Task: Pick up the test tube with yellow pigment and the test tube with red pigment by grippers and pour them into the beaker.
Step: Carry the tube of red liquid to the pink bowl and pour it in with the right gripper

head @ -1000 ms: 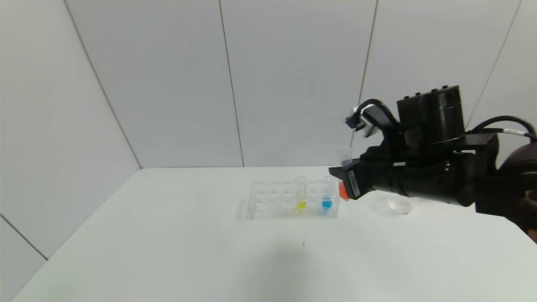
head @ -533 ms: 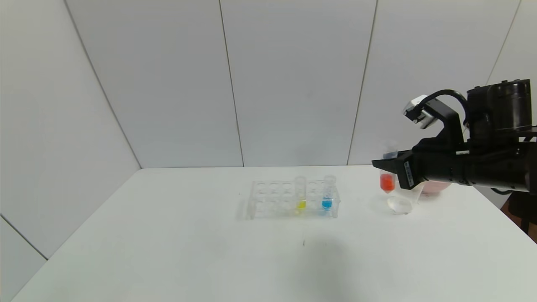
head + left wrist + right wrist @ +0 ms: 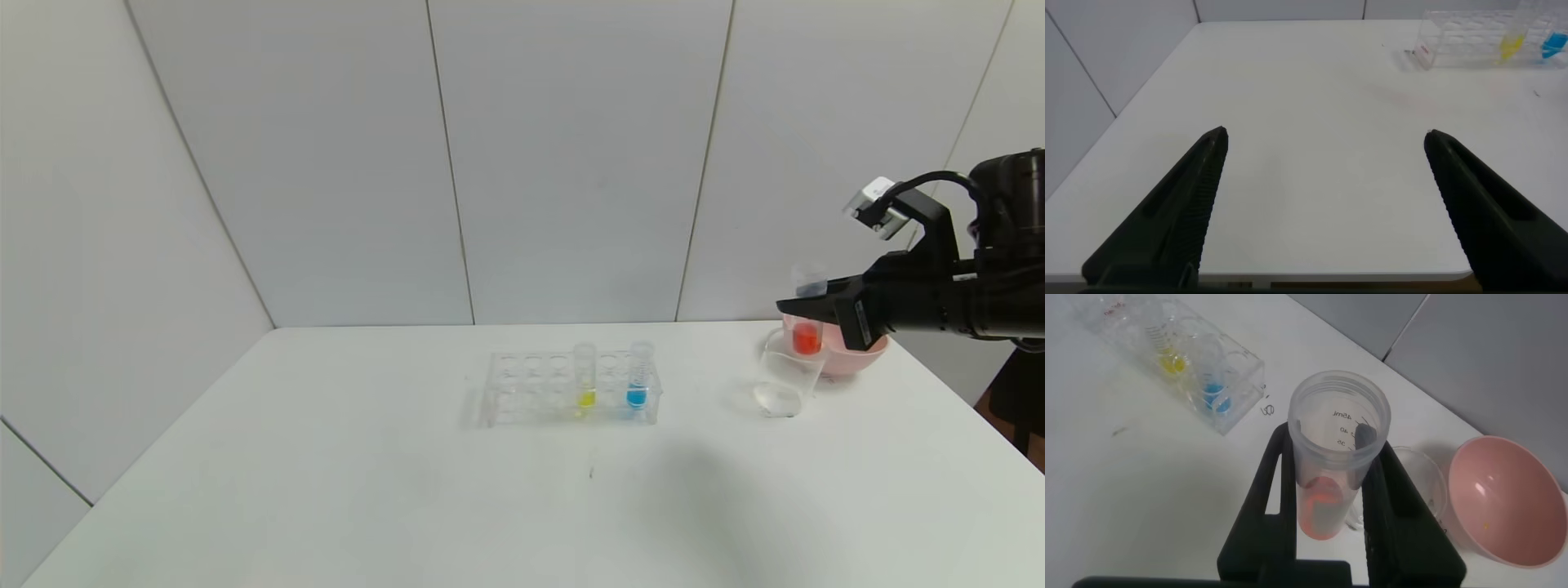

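Note:
My right gripper (image 3: pixel 804 309) is shut on the test tube with red pigment (image 3: pixel 807 336) and holds it upright just above the clear beaker (image 3: pixel 785 382) at the table's right. In the right wrist view the tube (image 3: pixel 1333 465) sits between my right gripper's (image 3: pixel 1327 469) black fingers, with the beaker (image 3: pixel 1417 486) behind it. The test tube with yellow pigment (image 3: pixel 585 377) stands in the clear rack (image 3: pixel 522 388) at the middle of the table, also seen in the right wrist view (image 3: pixel 1172 361). My left gripper (image 3: pixel 1323 143) is open and empty over bare table near the front edge.
A tube with blue liquid (image 3: pixel 638 376) stands in the rack beside the yellow one. A pink bowl (image 3: pixel 849 358) sits just behind the beaker at the far right, and shows in the right wrist view (image 3: pixel 1507 498). The white table (image 3: pixel 326 490) ends near the bowl.
My right gripper has carried the red tube from beside the rack to the right, to above the beaker. The left arm has not moved.

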{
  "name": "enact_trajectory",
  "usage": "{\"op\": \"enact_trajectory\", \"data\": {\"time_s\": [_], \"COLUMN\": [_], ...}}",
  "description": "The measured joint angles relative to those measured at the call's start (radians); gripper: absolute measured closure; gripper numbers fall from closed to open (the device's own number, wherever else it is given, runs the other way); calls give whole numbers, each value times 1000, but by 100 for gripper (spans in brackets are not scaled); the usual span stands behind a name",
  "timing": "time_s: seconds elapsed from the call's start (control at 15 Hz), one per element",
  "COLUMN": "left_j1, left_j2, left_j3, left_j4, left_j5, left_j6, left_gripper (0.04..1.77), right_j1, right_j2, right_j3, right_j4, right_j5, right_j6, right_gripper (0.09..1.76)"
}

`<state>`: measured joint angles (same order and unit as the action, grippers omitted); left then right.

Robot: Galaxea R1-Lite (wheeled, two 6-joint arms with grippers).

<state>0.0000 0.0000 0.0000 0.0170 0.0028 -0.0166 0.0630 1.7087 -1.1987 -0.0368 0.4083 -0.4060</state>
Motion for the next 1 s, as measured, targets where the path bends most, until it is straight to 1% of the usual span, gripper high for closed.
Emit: {"op": "enact_trajectory", "data": {"time_s": [0.13,0.33,0.47,0.6,0.73,1.0], "left_j1": [0,0,0,0,0,0], "left_j2": [0,0,0,0,0,0], "left_j3": [0,0,0,0,0,0], "left_j4": [0,0,0,0,0,0], "left_j5": [0,0,0,0,0,0], "left_j6": [0,0,0,0,0,0], "left_gripper": [9,9,9,9,9,9], "right_j1": [-39,-77,-100,-117,-129,-155], "right_j2": [21,40,51,66,87,145], "right_j3": [-26,-88,-120,-128,-141,-205], "right_j4": [21,151,200,202,200,209], "right_j5": [20,43,103,140,145,153], "right_j6": [-41,-94,-140,-191,-231,-317], "right_gripper": [133,133,133,133,133,133]}}
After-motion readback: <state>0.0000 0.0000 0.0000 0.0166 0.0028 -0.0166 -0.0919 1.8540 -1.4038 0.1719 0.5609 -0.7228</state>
